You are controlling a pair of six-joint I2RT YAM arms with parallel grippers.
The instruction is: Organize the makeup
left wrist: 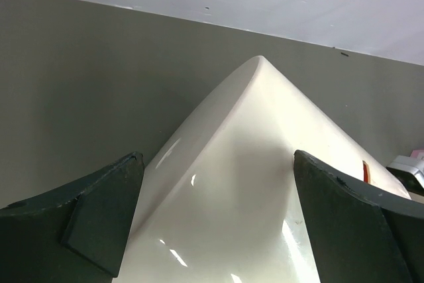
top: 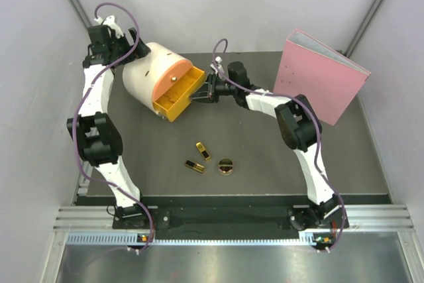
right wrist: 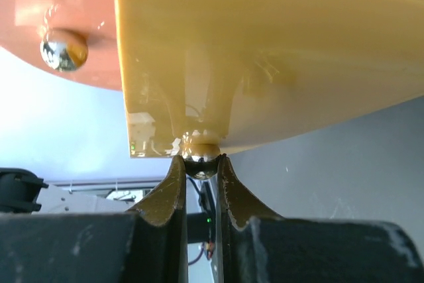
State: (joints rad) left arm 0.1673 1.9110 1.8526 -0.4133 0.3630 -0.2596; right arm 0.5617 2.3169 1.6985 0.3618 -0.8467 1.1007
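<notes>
On the dark mat lie two gold-and-black lipstick cases [top: 203, 151] [top: 194, 166] and a round gold compact [top: 226, 166], well apart from both grippers. My right gripper [top: 201, 92] [right wrist: 201, 158] is shut on the small metal knob [right wrist: 201, 154] of the yellow drawer [top: 177, 94] [right wrist: 278, 51], which stands pulled out of the cream cylindrical box [top: 149, 71]. My left gripper [top: 129, 54] [left wrist: 218, 164] is open wide, its fingers [left wrist: 99, 217] straddling the cream box's curved body [left wrist: 245, 164] from behind. The inside of the drawer shows nothing I can make out.
A pink binder [top: 322, 77] stands upright at the back right. A second metal knob [right wrist: 63, 50] sits on the box's orange front [top: 173, 71]. Grey walls close in the mat [top: 265, 157] on three sides.
</notes>
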